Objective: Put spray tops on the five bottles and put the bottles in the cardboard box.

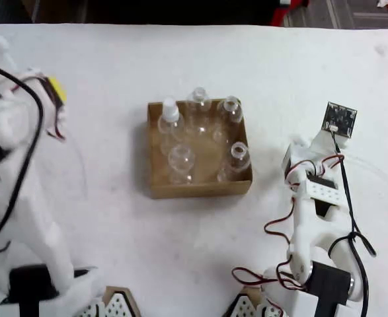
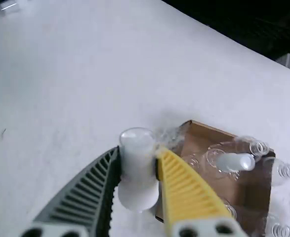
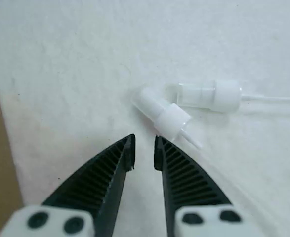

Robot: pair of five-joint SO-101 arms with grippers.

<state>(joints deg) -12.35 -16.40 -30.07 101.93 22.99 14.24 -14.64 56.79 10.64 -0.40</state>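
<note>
Five clear bottles stand in the cardboard box (image 1: 155, 188) at the middle of the table. The back-left bottle (image 1: 170, 122) wears a white spray top (image 2: 236, 162); the others, such as the front one (image 1: 180, 160), have bare necks. My left gripper (image 2: 137, 153), with one grey and one yellow finger, is shut on a white spray top (image 2: 135, 170), held above the table to the left of the box (image 2: 204, 136). My right gripper (image 3: 144, 143) hangs slightly open over the table right of the box, nothing between its black fingers. Just beyond its tips lie two loose spray tops (image 3: 164, 116) (image 3: 209, 94).
The left arm (image 1: 15, 172) rises tall at the left edge. The right arm (image 1: 316, 211), with red and black cables, stretches from the front edge toward the box's right side. White tabletop surrounds the box; a dark floor lies past the far edge.
</note>
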